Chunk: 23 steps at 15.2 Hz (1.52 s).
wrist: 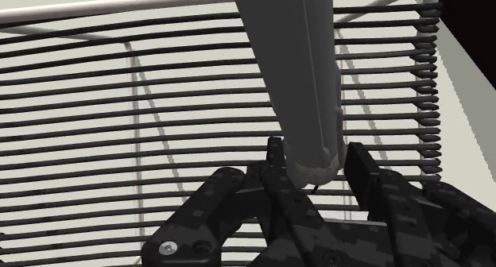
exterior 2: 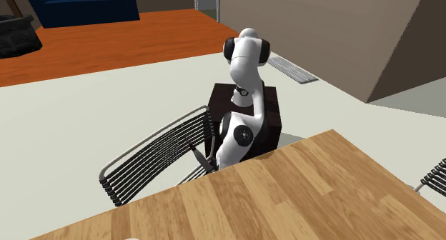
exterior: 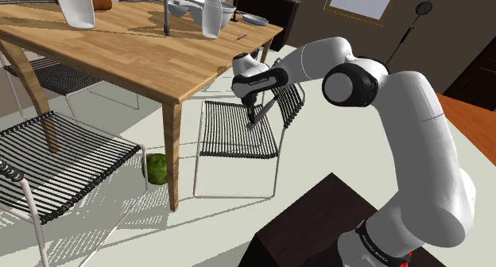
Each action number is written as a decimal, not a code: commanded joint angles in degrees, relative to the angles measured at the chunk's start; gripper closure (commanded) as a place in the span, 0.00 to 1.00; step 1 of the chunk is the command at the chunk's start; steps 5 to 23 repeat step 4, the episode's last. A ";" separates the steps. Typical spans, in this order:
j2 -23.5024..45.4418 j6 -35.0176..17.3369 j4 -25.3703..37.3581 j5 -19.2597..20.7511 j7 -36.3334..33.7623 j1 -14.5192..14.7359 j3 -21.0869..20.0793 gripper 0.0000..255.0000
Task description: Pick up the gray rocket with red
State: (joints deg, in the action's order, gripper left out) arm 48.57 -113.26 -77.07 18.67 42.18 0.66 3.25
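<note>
The claw (wrist: 315,152) seemingly clasps the gray rocket (wrist: 298,67) above the wire chair (exterior: 237,132).

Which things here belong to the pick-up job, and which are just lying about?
Job: grey rocket, clasped in the tool; wire chair beneath it.
Lying about: wooden table, white vase, bowl, green round thing, second wire chair.

Shoulder behind stand (exterior: 318,218); second opposite, over table (exterior 2: 300,196) — shared chair (exterior: 238,130) (wrist near).
</note>
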 commanded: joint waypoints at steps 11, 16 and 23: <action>-1.39 1.38 0.06 -0.11 0.47 0.01 -0.03 1.00; -1.39 1.38 0.06 -0.11 0.47 0.01 -0.03 1.00; -1.39 1.38 0.06 -0.11 0.47 0.01 -0.03 1.00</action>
